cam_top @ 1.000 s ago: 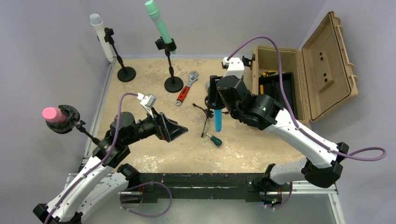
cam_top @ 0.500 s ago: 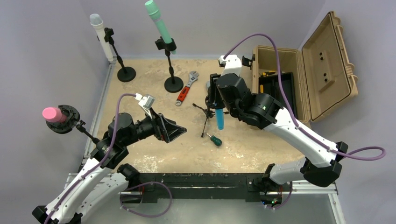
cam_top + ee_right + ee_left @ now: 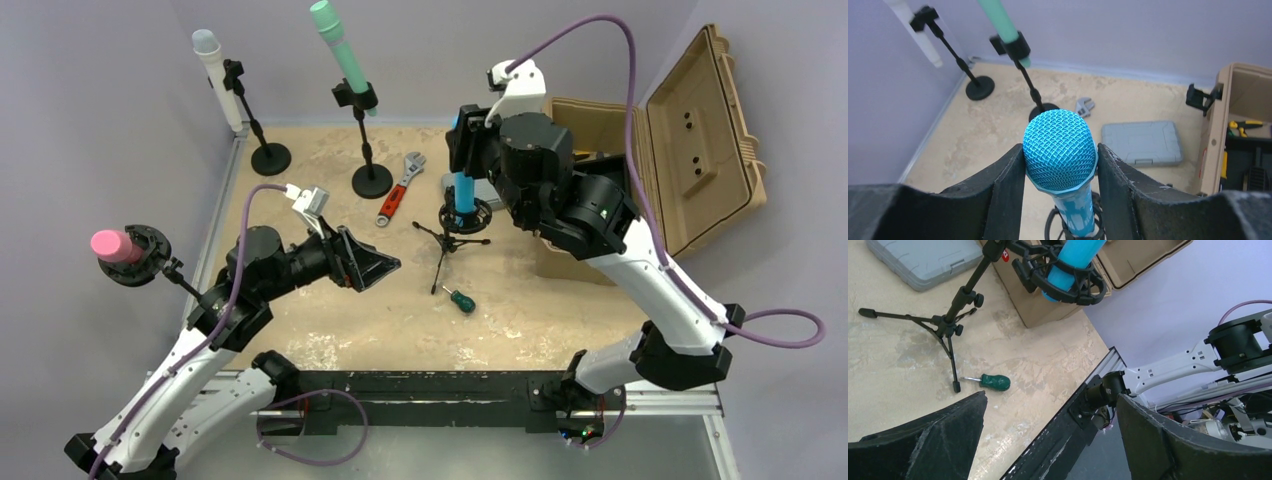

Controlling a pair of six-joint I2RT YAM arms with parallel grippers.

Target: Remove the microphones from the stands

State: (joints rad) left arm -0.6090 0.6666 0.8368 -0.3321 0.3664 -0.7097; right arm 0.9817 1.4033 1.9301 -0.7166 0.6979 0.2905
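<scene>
The blue microphone (image 3: 463,187) stands upright with its lower end still inside the black shock-mount ring (image 3: 463,215) of the small tripod stand (image 3: 447,243). My right gripper (image 3: 464,150) is above the stand and shut on the microphone's mesh head (image 3: 1060,150), one finger (image 3: 1003,185) on each side. In the left wrist view the blue body (image 3: 1075,257) sits in the ring (image 3: 1068,285) above the tripod (image 3: 950,322). My left gripper (image 3: 378,265) is open and empty, high over the table left of the stand; its open gap shows in its own view (image 3: 1050,400).
A green-handled screwdriver (image 3: 461,300) lies near the tripod's feet. A red wrench (image 3: 398,192) and a grey case (image 3: 1140,142) lie behind the stand. An open tan toolbox (image 3: 650,150) is at the right. White (image 3: 208,60), green (image 3: 335,45) and pink (image 3: 115,245) microphones stand on other stands.
My right arm has risen and drawn the blue microphone upward through the ring. My left gripper has shifted slightly and stays open.
</scene>
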